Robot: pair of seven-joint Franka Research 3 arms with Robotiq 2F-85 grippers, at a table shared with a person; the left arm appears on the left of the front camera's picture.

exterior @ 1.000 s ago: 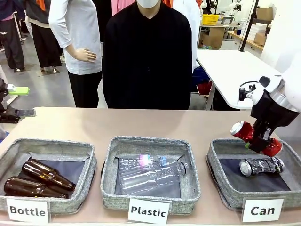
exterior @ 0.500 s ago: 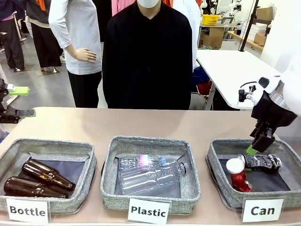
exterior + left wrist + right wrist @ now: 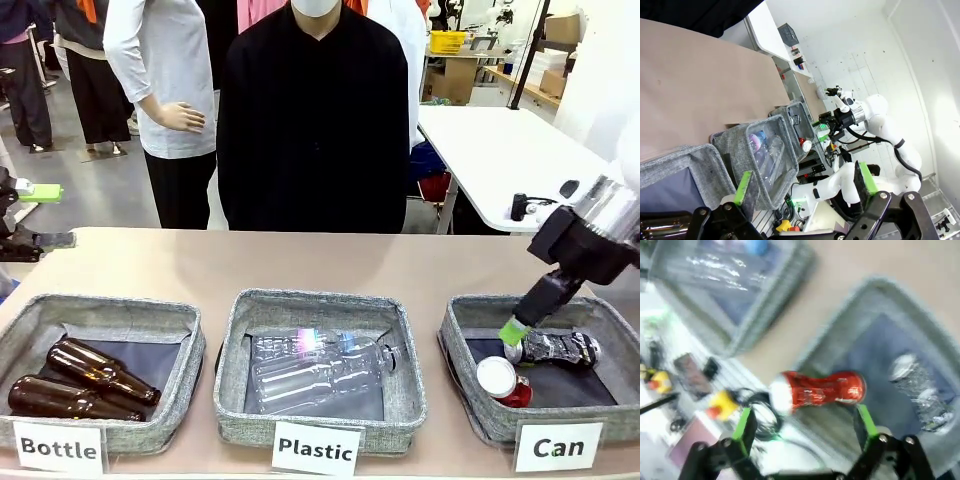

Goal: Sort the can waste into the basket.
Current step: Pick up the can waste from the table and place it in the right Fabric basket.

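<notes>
The right pincer (image 3: 514,330) stood apart and empty above the "Can" basket (image 3: 462,370) on the worktop (image 3: 300,265). The red crushed can (image 3: 503,381) lay inside the basket near its front, close to the black-and-silver can (image 3: 555,347). The left pincer (image 3: 805,186) was likewise spread apart, holding nothing.

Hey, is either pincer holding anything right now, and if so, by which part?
Nothing is held. The right pincer is open above the Can basket, the red can lying free inside it. The left pincer is open and empty.
</notes>
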